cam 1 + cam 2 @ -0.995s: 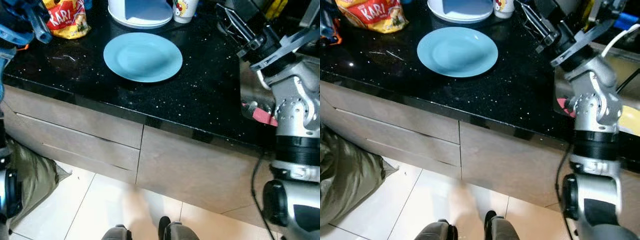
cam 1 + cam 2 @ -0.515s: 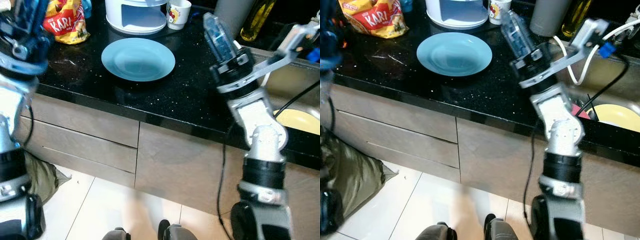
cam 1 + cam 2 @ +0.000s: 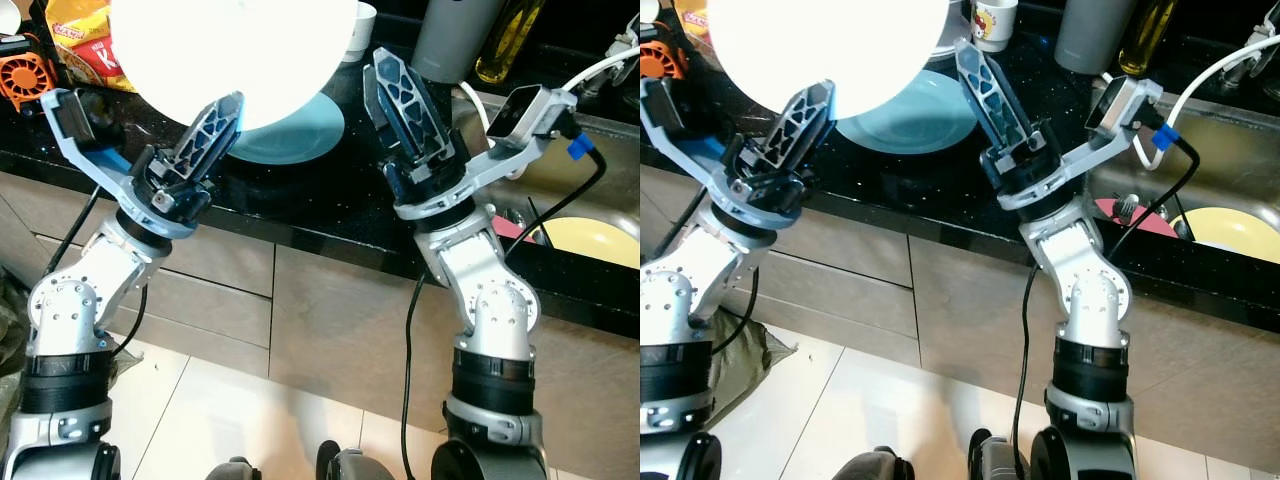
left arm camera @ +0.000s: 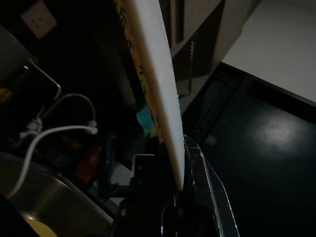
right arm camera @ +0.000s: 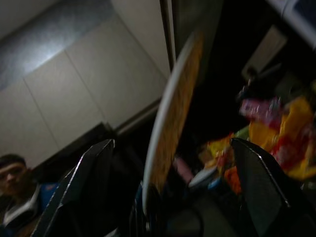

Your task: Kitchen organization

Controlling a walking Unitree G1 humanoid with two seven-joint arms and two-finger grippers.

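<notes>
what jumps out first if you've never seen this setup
A big white plate, glaring bright, held up on edge by the left gripper over the black counter. Under it lies a blue plate; the right gripper is raised beside it, open and empty.

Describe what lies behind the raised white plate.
Behind the white plate, held by the left pincer, part of the blue plate shows on the counter; the rest is covered.

left arm (image 3: pixel 70 310): silver joints, black bands | right arm (image 3: pixel 495 310): silver, black cable | fingers (image 3: pixel 405 95): long, black, lattice-cut | right wrist: black cable, blue tip
</notes>
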